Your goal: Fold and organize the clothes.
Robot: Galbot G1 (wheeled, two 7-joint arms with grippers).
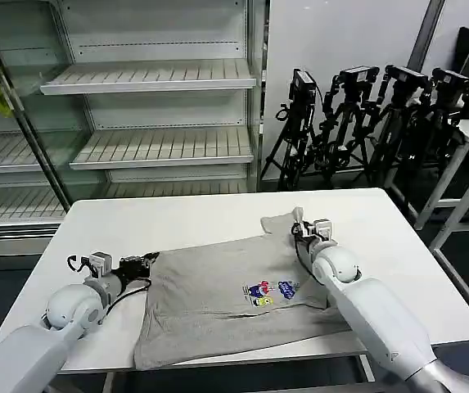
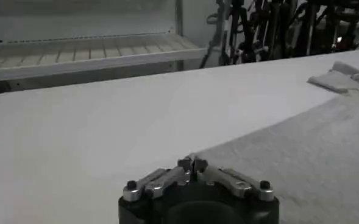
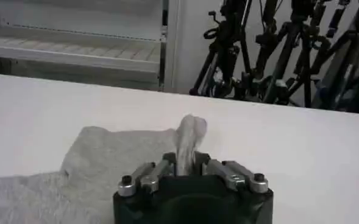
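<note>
Head view: the shirt (image 1: 226,303) lies across the table (image 1: 177,217), long axis running between my grippers.

Left wrist view: my left gripper (image 2: 192,165) is pinched on its far left corner.

Right wrist view: my right gripper (image 3: 188,165) is clamped on the far sleeve.

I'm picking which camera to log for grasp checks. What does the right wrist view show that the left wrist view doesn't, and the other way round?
Right wrist view alone: the right gripper shut on a raised tuft of the grey T-shirt, at its sleeve.

Left wrist view alone: the left gripper shut at the T-shirt's edge, low on the white table.

Both: shirt, table, shelving and tripods behind.
</note>
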